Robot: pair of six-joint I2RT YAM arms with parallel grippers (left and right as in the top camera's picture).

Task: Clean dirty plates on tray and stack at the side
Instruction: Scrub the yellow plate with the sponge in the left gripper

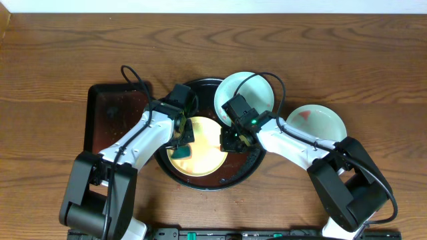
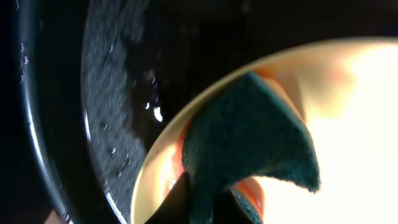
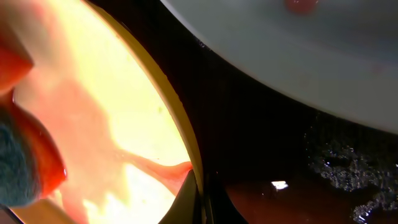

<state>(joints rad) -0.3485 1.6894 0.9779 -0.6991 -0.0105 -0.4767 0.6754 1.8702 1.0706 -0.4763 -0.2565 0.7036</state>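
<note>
The yellow plate (image 1: 203, 157) is seen lying inside the round black tray (image 1: 200, 185), toward its left and front, and is streaked with red sauce in the right wrist view. Its right rim is clamped between the jaws of the right gripper (image 1: 230, 141). A teal sponge (image 1: 181, 153) is pressed on the plate's left side and is pinched in the closed jaws of the left gripper (image 1: 181, 139). A green plate (image 1: 257, 90) is placed at the tray's far right, overlapping its rim. A second green plate (image 1: 320, 123), marked with a red smear, is set on the table (image 1: 53, 80) to the right, apart from the tray. A rectangular tray (image 1: 113, 117) is found just left of the round one.
</note>
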